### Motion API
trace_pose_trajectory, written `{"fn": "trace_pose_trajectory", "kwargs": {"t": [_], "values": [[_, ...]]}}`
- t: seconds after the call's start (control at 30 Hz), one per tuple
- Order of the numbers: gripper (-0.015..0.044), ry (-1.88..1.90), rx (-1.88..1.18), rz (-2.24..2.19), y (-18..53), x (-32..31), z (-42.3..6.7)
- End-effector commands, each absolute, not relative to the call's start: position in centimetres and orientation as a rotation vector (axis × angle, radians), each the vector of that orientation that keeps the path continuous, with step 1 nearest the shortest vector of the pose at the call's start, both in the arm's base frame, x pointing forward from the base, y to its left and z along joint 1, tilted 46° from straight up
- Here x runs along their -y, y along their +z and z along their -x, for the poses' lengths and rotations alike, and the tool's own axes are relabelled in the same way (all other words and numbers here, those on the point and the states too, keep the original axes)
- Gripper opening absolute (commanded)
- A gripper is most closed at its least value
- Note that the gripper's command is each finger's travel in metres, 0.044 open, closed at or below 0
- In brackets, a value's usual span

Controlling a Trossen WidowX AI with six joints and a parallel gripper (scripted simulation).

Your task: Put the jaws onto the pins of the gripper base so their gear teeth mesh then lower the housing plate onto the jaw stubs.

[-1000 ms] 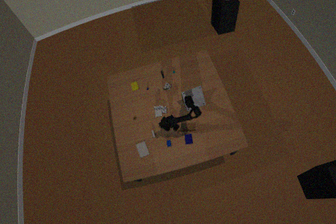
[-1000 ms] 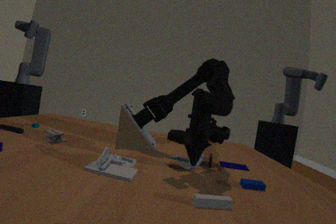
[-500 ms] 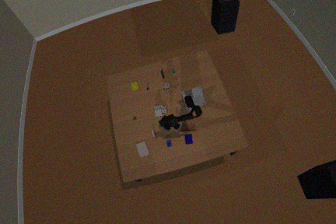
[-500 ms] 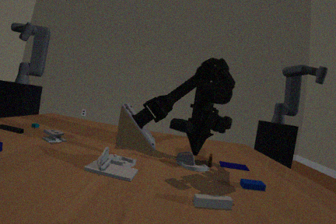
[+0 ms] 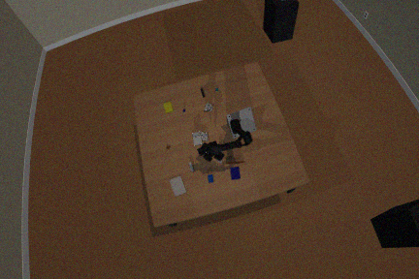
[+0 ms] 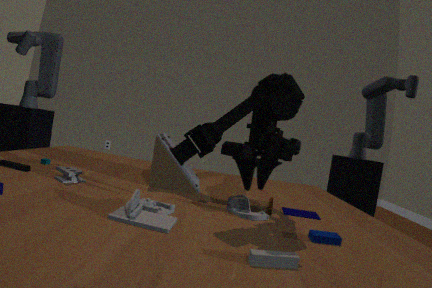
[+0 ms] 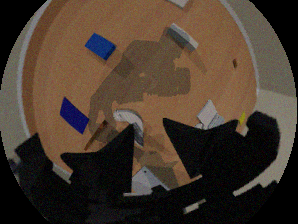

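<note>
Your pincer point(image 5: 209, 154) point(image 6: 254, 188) point(image 7: 148, 124) hangs above the table with its tips apart and nothing between them. Seen from the front side, the flat white base point(image 5: 198, 142) point(image 6: 155, 220) point(image 7: 206, 111) lies to its left, with white bits on top. Your curved white jaw point(image 6: 252, 215) point(image 7: 137, 125) lies below it. Next come a white block point(image 5: 191, 167) point(image 6: 273, 260) point(image 7: 183, 37) nearer you, then a dark blue square point(image 5: 235, 173) point(image 6: 301, 213) point(image 7: 74, 116) and a blue block point(image 5: 210, 178) point(image 6: 325, 237) point(image 7: 100, 46) to its right.
</note>
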State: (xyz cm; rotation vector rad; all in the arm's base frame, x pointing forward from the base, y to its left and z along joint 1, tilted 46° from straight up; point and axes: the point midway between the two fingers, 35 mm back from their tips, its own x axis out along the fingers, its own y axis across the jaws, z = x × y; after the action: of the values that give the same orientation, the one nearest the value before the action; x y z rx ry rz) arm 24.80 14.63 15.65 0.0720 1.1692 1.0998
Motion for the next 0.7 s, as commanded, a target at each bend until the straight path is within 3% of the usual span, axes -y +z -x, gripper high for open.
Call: {"fn": "trace_pose_trajectory", "kwargs": {"t": [0.0, 0.17, 0.67], "values": [[0.0315, 1.097, -1.169, -0.073, 15.63, -14.61, -24.83], [0.0440, 1.097, -1.169, -0.073, 15.63, -14.61, -24.83], [0.0440, 1.097, -1.169, -0.073, 15.63, -14.61, -24.83]]}}
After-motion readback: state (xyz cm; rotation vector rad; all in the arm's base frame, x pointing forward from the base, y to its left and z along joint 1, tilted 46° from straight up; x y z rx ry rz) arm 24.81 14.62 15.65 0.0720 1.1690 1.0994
